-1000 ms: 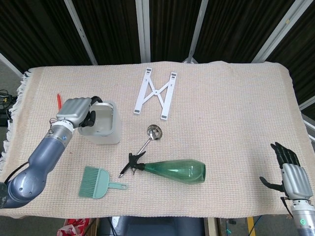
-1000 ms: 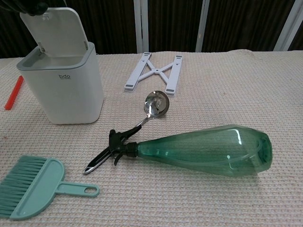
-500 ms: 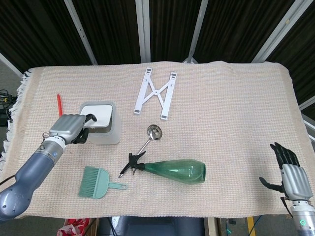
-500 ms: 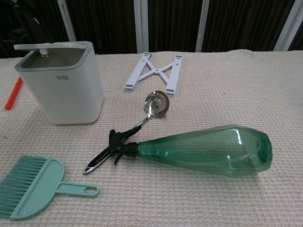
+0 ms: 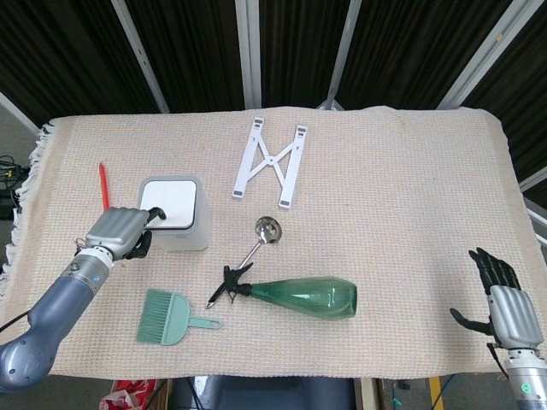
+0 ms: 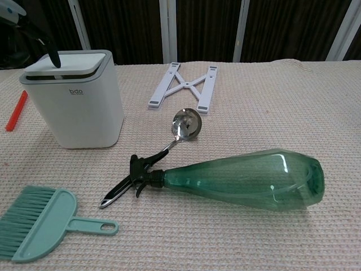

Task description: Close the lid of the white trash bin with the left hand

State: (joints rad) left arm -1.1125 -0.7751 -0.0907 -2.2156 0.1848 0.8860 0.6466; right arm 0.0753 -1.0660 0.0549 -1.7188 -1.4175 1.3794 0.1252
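Note:
The white trash bin [image 5: 175, 224] stands left of centre on the cloth, and its lid [image 5: 168, 205] is almost shut, its front edge still a little above the rim. My left hand [image 5: 117, 232] is at the bin's near-left side with its fingers curled in, and one dark fingertip [image 5: 156, 213] rests on the lid's edge. In the chest view that fingertip [image 6: 52, 56] touches the lid [image 6: 67, 61] of the bin [image 6: 76, 104]. My right hand [image 5: 504, 299] hovers at the table's near right corner, fingers spread and holding nothing.
A white folding stand [image 5: 269, 162] lies behind the bin, to its right. A metal spoon [image 5: 265, 232], a green spray bottle [image 5: 303, 296] and a teal hand brush [image 5: 171, 316] lie in front. A red pen [image 5: 103, 184] lies left of the bin.
The lid has swung from upright down to almost shut. My left hand came off the bin's top toward the near left, keeping a fingertip on the lid.

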